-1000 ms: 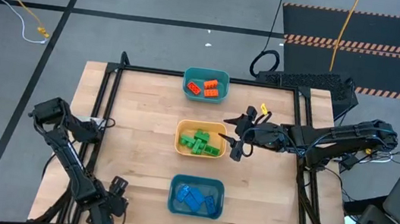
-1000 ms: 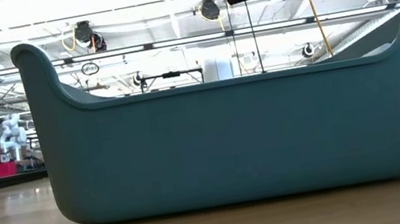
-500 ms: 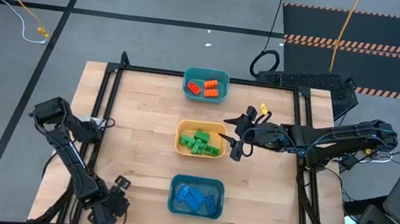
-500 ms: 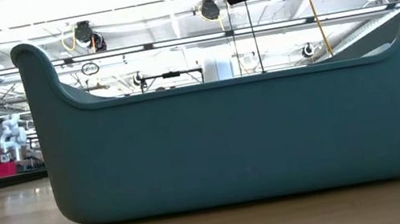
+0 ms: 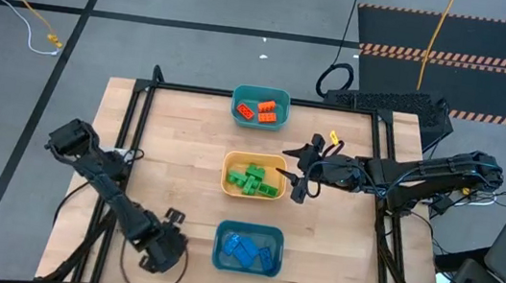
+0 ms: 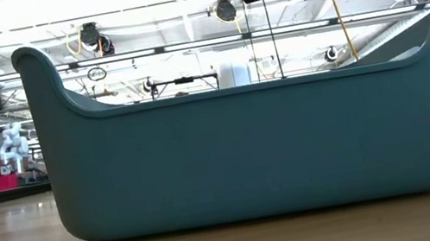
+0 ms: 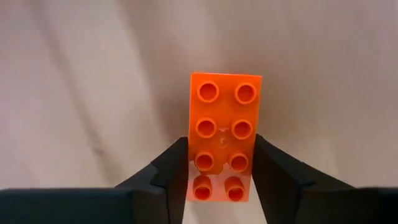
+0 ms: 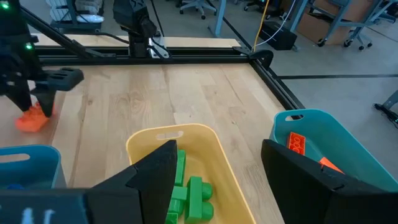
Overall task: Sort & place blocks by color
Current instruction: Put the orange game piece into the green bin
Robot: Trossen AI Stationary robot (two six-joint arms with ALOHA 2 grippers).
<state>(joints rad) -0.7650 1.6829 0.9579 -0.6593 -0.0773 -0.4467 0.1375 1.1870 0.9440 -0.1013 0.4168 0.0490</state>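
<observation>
The left tool has been swung toward the blue bin, clamped on an orange block, which is judged due for the far teal bin, while the right tool waits apart by the yellow bin

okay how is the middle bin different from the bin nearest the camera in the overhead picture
The middle bin is yellow-orange; the near bin is teal. The middle bin holds green blocks; the near bin holds blue blocks. The right gripper hangs by the middle bin's edge; the left gripper, holding an orange block, is beside the near bin. Both are rectangular and alike in size.
</observation>
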